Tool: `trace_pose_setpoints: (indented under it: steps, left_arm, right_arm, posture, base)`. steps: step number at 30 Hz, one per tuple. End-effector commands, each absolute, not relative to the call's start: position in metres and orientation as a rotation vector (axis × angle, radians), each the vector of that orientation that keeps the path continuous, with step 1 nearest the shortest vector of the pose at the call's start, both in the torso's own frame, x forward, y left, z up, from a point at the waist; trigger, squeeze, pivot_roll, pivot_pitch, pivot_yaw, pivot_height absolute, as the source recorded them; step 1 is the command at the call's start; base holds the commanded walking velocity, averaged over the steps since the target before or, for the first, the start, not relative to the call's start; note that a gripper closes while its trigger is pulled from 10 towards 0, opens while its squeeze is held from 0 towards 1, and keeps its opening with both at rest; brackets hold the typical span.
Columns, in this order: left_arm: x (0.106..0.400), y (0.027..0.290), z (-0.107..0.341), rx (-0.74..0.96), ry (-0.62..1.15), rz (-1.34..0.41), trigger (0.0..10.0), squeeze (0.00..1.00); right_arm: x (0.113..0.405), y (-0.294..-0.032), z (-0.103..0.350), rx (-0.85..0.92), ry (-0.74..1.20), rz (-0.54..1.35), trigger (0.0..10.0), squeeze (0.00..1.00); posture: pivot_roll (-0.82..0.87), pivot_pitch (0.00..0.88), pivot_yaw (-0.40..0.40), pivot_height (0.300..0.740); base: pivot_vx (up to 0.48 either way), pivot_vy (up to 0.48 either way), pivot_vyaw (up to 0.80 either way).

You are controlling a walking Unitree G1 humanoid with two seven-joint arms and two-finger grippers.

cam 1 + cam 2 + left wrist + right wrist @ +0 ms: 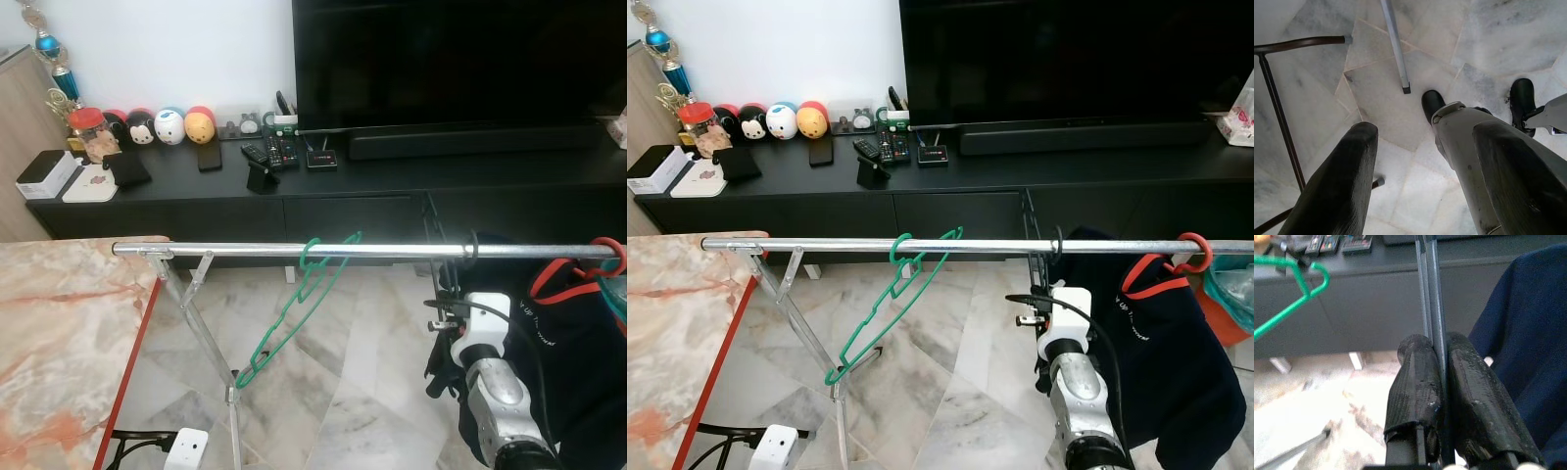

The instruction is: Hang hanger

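Observation:
A silver rail (392,252) of a clothes rack runs across in front of me. A green hanger (294,313) hangs tilted from its middle. To the right of it, the hook of a thin black hanger (471,245) sits over the rail. My right gripper (1442,377) is just below the rail, shut on the black hanger's thin bars (1427,293). The right arm (485,372) reaches up from below. My left gripper (1425,132) hangs low, open and holding nothing, pointing at the marble floor beside my own leg and feet.
A navy garment (578,372) on a red hanger (573,274) hangs at the rail's right end. A marble table (59,333) stands at the left. The rack's slanted leg (201,333) and a white power strip (186,450) are below. A black TV console (392,186) is behind.

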State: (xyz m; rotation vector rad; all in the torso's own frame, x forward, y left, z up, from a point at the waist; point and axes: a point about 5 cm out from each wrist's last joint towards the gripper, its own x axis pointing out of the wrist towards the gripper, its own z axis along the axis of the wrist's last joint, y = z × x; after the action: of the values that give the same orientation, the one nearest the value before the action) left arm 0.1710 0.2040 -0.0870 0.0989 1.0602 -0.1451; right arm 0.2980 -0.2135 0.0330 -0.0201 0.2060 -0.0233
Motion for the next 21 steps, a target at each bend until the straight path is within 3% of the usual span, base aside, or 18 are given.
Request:
trace_pose_setpoints:
  steps: [1, 15, 18, 19, 20, 21]
  left_arm:
    - [0.169, 0.207, -0.088, 0.118, 1.073, -0.147, 10.0, 0.00]
    - [0.168, 0.207, -0.088, 0.121, 1.074, -0.151, 10.0, 0.00]
    - [0.169, 0.207, -0.088, 0.120, 1.073, -0.151, 10.0, 0.00]
    - [0.169, 0.207, -0.088, 0.120, 1.073, -0.150, 10.0, 0.00]
    - [0.169, 0.207, -0.088, 0.120, 1.073, -0.150, 10.0, 0.00]
    - [0.169, 0.207, -0.088, 0.121, 1.073, -0.150, 10.0, 0.00]
  right_arm:
    - [0.298, -0.210, 0.029, -0.021, 0.240, -0.003, 10.0, 0.00]
    - [0.288, -0.208, 0.019, -0.007, 0.263, -0.015, 10.0, 0.00]
    - [0.287, -0.210, 0.020, -0.003, 0.238, -0.030, 10.0, 0.68]
    - [0.287, -0.210, 0.022, 0.001, 0.226, -0.036, 10.0, 0.73]
    - [0.287, -0.210, 0.023, 0.002, 0.216, -0.042, 10.0, 0.87]
    - [0.287, -0.210, 0.023, -0.001, 0.216, -0.044, 10.0, 0.87]
  posture:
    - [-0.09, 0.000, 0.052, 0.740]
    - [-0.09, 0.000, 0.052, 0.740]
    - [-0.09, 0.000, 0.051, 0.740]
    - [-0.09, 0.000, 0.052, 0.740]
    - [-0.09, 0.000, 0.052, 0.740]
    - [-0.09, 0.000, 0.052, 0.740]
  base:
    - [0.000, 0.000, 0.00]
    - [0.000, 0.000, 0.00]
    - [0.000, 0.000, 0.00]
    - [0.000, 0.000, 0.00]
    - [0.000, 0.000, 0.00]
    - [0.000, 0.000, 0.00]
